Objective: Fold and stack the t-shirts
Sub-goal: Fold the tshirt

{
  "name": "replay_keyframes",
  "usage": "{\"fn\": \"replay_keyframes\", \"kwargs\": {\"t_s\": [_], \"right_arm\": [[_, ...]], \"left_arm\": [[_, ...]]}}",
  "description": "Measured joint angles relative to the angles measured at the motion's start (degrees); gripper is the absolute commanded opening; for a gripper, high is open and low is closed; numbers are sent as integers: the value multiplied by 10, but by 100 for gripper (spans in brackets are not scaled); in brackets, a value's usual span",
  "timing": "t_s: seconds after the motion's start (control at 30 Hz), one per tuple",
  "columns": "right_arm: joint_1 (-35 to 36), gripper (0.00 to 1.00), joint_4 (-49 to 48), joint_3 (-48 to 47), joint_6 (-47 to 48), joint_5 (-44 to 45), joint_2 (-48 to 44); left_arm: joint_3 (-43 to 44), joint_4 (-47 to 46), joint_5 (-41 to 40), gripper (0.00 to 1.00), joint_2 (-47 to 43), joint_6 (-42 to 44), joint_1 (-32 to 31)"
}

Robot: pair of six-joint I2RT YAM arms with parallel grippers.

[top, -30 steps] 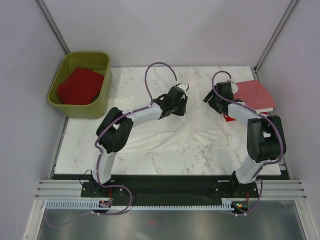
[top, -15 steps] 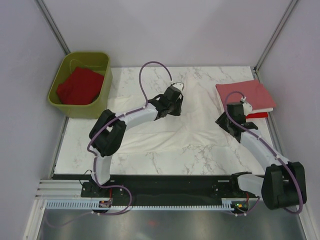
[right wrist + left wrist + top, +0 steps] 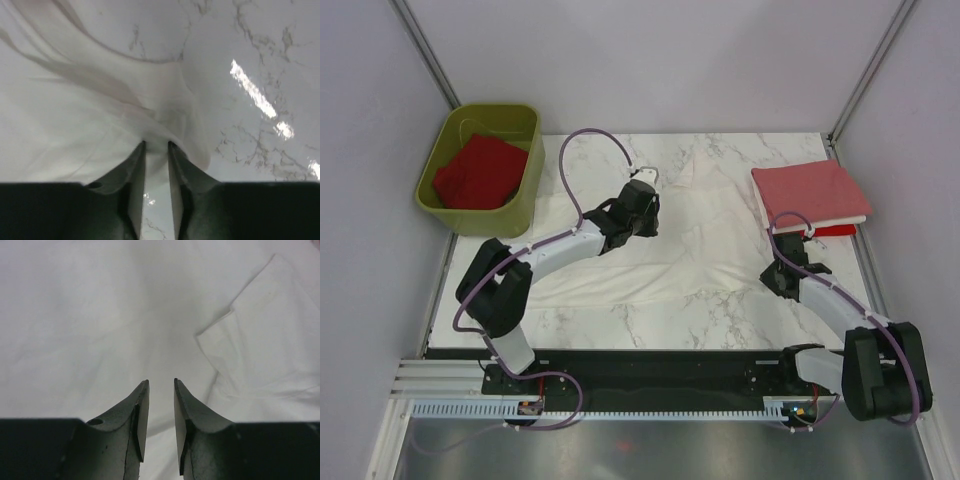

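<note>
a: what do we have nearest us?
b: our right claw (image 3: 156, 144), low over the marble table (image 3: 720, 320) towards its right side. its fingers are clamped together on a bunched fold at the right edge of the white t-shirt (image 3: 710, 240).
a: and the shirt itself?
b: we see it spread across the middle of the table, wrinkled, wide from left to right. one sleeve lies flat in the left wrist view.
a: our left claw?
b: our left claw (image 3: 160, 381) is over the shirt's upper middle. a narrow gap shows between its fingers, and we cannot tell whether any cloth is pinched there.
a: farther back?
b: at the far right a folded salmon pink t-shirt (image 3: 810, 190) lies on top of a small pile, with a sliver of red cloth (image 3: 835, 231) showing under it. at the far left corner the olive tub (image 3: 485, 222) holds a red t-shirt (image 3: 478, 172).
</note>
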State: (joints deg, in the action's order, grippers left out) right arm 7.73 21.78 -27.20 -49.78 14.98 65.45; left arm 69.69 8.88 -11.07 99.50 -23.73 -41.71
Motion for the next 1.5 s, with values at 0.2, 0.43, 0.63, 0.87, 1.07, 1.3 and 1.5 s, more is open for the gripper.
{"fn": "replay_keyframes", "kwargs": {"t_s": [0.2,0.43,0.63,0.87,1.07,1.3,1.5], "right_arm": [[-51,0,-4,-25,-25,10,45],[-70,17,71,-25,-40,66,-10],[-73,43,118,-32,-5,92,-94],[-65,54,50,-99,108,-44,-108],[-14,58,-10,-233,128,-103,27],[17,59,-51,-384,127,-115,207],[23,62,-72,-520,127,-100,368]], "left_arm": [[-19,0,-19,34,-35,0,0],[-31,0,-30,34,-71,0,0],[-47,1,-44,38,-100,-2,0],[-45,31,-70,87,-131,-22,5],[-25,72,-27,95,-133,-62,94],[-21,92,-10,90,-131,-85,208],[1,78,-34,87,-63,-104,211]]}}
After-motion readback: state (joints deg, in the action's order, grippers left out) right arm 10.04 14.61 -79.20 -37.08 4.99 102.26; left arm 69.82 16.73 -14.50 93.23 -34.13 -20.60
